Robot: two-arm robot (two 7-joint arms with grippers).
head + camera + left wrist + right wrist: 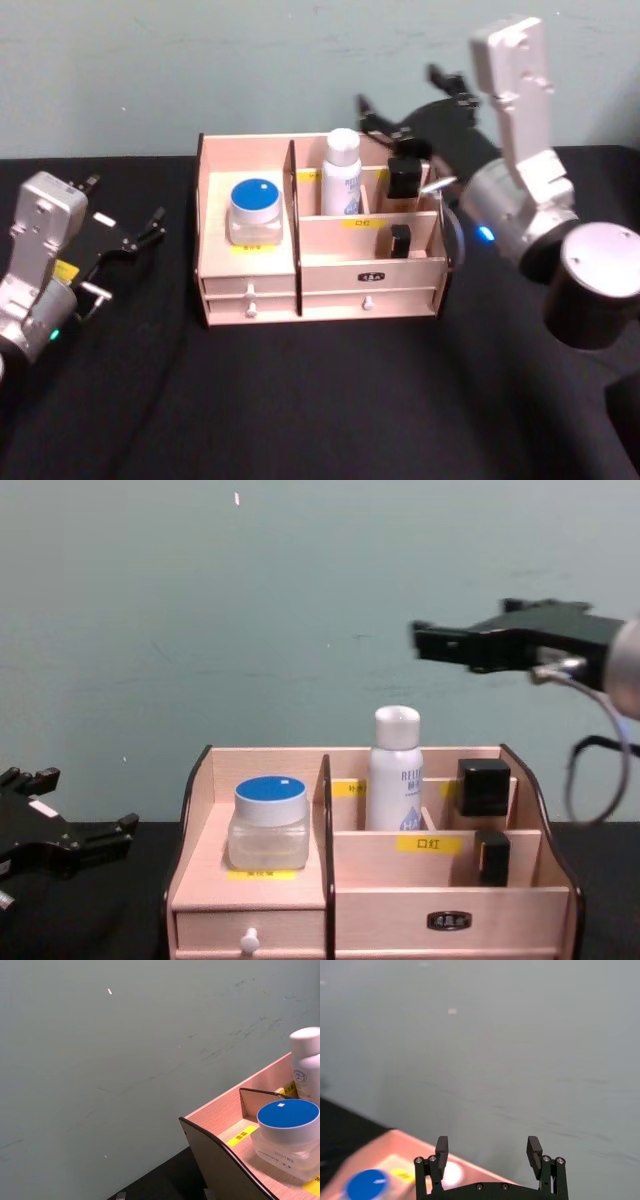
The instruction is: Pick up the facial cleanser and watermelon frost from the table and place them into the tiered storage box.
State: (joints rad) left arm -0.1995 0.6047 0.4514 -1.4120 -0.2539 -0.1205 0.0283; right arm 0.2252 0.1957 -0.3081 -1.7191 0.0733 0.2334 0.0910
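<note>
While the right gripper (400, 108) hovers fingers wide above the tiered storage box (320, 275), it holds a jar (255, 210), white bottle (341, 172), two black items; left gripper (135, 238) wide, desk (320, 400) bare around.

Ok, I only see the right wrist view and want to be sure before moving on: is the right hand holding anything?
Observer: No, the right hand is open and empty, raised above the tiered storage box.
Operator: What's in the box?
Observer: A white bottle stands upright in a rear compartment, right of the blue-lidded jar.
Operator: And the left hand?
Observer: The left hand sits low beside the box's left side, open, holding nothing.
</note>
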